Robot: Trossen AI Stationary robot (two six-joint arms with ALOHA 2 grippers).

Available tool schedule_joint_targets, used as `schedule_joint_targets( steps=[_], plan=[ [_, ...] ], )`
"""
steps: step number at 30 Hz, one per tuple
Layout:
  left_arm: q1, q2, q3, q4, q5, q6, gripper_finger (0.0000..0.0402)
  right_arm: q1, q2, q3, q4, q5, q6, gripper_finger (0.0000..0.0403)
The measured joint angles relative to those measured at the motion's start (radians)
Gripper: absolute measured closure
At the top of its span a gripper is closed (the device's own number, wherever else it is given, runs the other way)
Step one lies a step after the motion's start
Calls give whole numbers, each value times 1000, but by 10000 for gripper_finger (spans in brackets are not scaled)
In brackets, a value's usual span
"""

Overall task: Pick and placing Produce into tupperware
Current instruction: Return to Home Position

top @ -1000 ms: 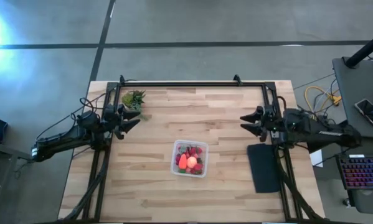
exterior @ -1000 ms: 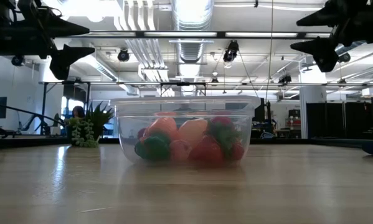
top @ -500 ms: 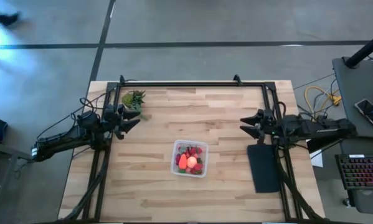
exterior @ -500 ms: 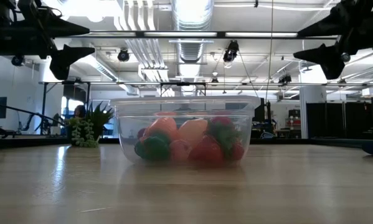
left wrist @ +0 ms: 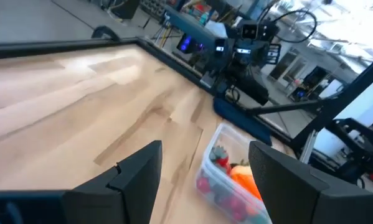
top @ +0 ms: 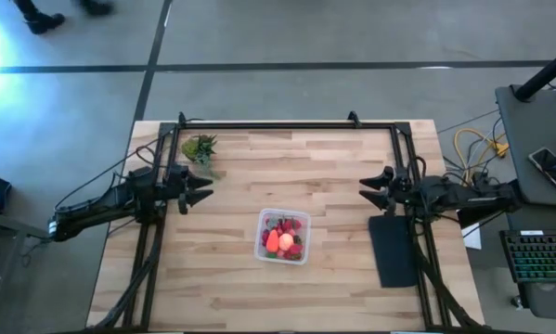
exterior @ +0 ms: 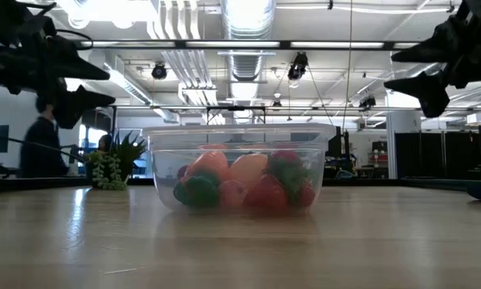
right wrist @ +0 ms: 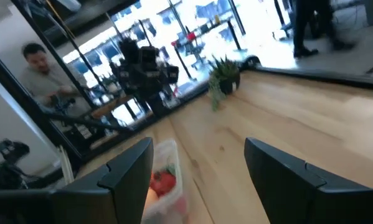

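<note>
The clear square tupperware [top: 260, 243] stands on its base at the table's middle, toward the near edge. It holds several red strawberries [top: 295, 245] and the orange-pink fruit [top: 282, 242]. The low view shows its wall [exterior: 240, 138] with the produce [exterior: 248, 186] heaped inside. My left gripper [top: 206, 189] hovers open above the table's left side, pointing toward the tupperware [left wrist: 226, 183]. My right gripper [top: 365, 188] hovers open above the right side, facing the tupperware [right wrist: 167, 168]. Both show high in the low view, left gripper [exterior: 110, 85] and right gripper [exterior: 391, 69].
A green leafy clump [top: 200, 147] sits at the far left corner. A flat black pad [top: 394, 249] lies on the right, below my right arm. A black frame [top: 287, 124] rims the far and side edges. People stand in the room behind [exterior: 41, 148].
Both grippers have sunk lower and drifted a little toward the table's near edge, both staying open. The tupperware and the produce in it have not moved. A person has walked into view behind the table's left side.
</note>
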Motion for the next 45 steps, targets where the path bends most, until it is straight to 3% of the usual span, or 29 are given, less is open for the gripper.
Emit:
schedule_joint_targets(
  steps=[5,13,45],
  plan=[
    [0,2,-1,-15,-12,5,175,0,3,-34,-2,5,18,158],
    [1,17,-34,65,-173,14,175,-3,9,-32,-7,79,-4,158],
    [0,210,-63,200,-176,28,175,-3,50,-31,-14,79,8,158]
  ],
)
